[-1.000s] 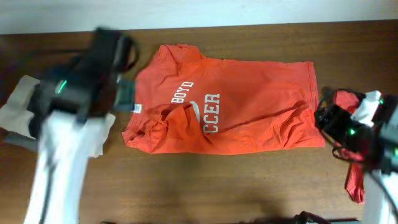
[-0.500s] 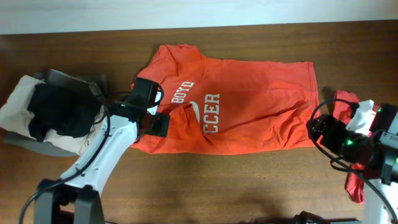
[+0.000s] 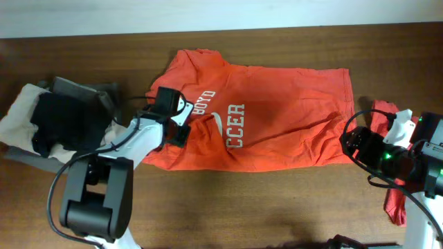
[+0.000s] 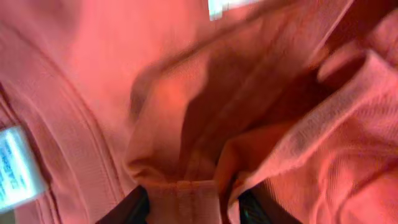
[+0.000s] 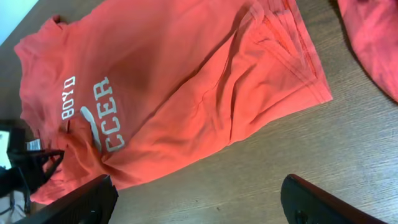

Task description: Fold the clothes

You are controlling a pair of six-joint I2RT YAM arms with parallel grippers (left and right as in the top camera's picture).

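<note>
The orange T-shirt [image 3: 277, 124] lies spread out in the middle of the frame on the table [image 3: 277, 207]. The left gripper [image 3: 181, 126] is narrow and is closing on a small fold at the shirt's left edge. The right gripper [image 3: 354, 142], at the right edge, is wide and holds nothing. A small pinch could slip, or pulling one side alone could bunch the shirt up.

We read white capitals on the orange-red T-shirt [image 3: 291, 111]: "BOYD" [image 3: 203, 103] on one line and, beside it in larger letters, "CCER" [image 3: 235, 121] (the start of that word is lost in a fold). Both lines run sideways in the overhead view, and we read the same letters from the right wrist. A curved white mark [image 3: 217, 123] between them is no letter. In the left wrist view a white label [image 4: 15, 165] on the cloth carries print too blurred for us to read.
</note>
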